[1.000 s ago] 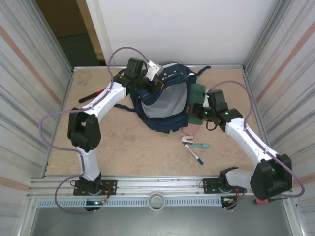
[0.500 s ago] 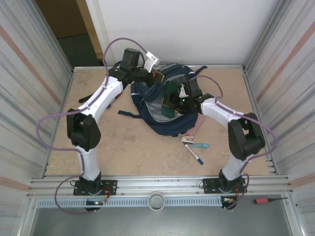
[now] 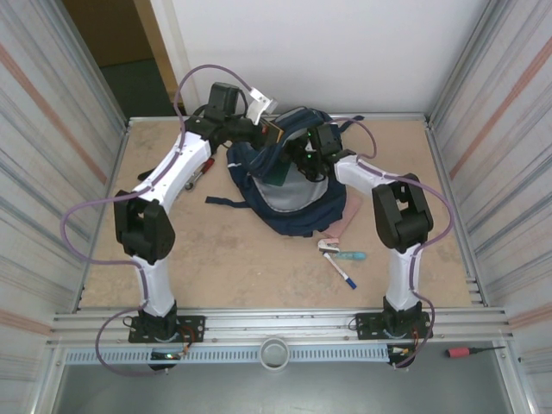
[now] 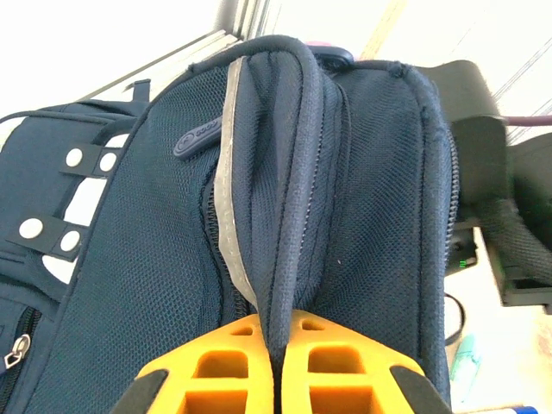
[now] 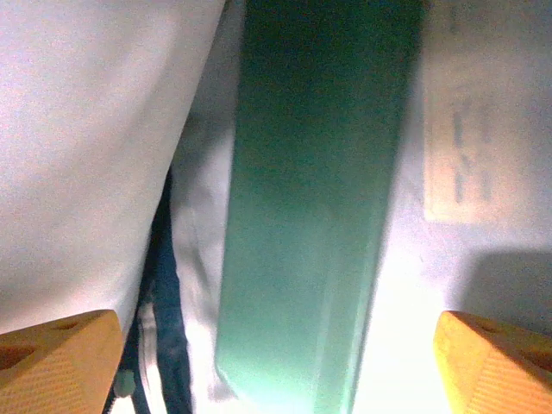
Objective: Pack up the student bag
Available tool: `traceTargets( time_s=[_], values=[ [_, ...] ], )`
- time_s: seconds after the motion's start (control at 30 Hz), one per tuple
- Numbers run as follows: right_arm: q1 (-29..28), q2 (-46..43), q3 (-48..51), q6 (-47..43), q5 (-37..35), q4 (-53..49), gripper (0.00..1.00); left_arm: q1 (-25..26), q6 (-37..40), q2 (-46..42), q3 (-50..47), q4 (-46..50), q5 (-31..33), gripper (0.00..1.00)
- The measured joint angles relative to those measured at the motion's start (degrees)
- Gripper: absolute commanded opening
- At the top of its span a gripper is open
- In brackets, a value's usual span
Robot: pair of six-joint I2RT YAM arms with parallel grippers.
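Jaws of the left gripper pinch the student bag tight. The right gripper is wide open, a green book between its fingers, untouched.

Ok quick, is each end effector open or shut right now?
Left end effector: shut on the rim of the backpack.
Right end effector: open, holding nothing.

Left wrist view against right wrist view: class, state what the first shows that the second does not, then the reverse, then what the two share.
Left wrist: the navy mesh outside of the student bag, its grey stripe and white snap patches, with the left claw shut on a fold of the bag's rim. Right wrist: the bag's pale lining and a flat green item against it, the right claw open, one finger on each side. Shared: the bag and orange claw fingers.
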State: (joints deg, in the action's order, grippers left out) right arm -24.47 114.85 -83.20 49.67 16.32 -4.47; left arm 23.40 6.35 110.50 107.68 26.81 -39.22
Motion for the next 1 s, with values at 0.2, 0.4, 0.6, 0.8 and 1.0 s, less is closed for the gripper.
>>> traceTargets(
  time_s=[0.2, 0.4, 0.6, 0.8, 1.0],
  values=[
    [0.20, -17.25, 17.33, -5.35, -0.15, -2.19, 0.92, -0.48, 0.26, 0.04, 0.00, 0.04, -0.04, 0.00],
    [1.09, -39.50, 29.31, -11.15, -7.43, -9.86, 0.95, -2.25, 0.50, 0.07, -0.02, 0.00, -1.53, 0.00],
    [5.57, -47.58, 40.00, -11.56, -17.25, -15.39, 0.98, -3.78, -0.13, 0.11, -0.02, -0.59, -3.85, 0.00],
    [5.46, -45.03, 42.40, -11.54, -20.65, -17.77, 0.99, -5.25, -1.60, 1.38, 0.46, -1.73, -6.23, 0.00],
    [4.42, -37.57, 42.36, -11.37, -21.49, -15.91, 0.97, -5.31, -2.80, 2.16, 0.76, -3.02, -7.17, 0.00]
  ],
)
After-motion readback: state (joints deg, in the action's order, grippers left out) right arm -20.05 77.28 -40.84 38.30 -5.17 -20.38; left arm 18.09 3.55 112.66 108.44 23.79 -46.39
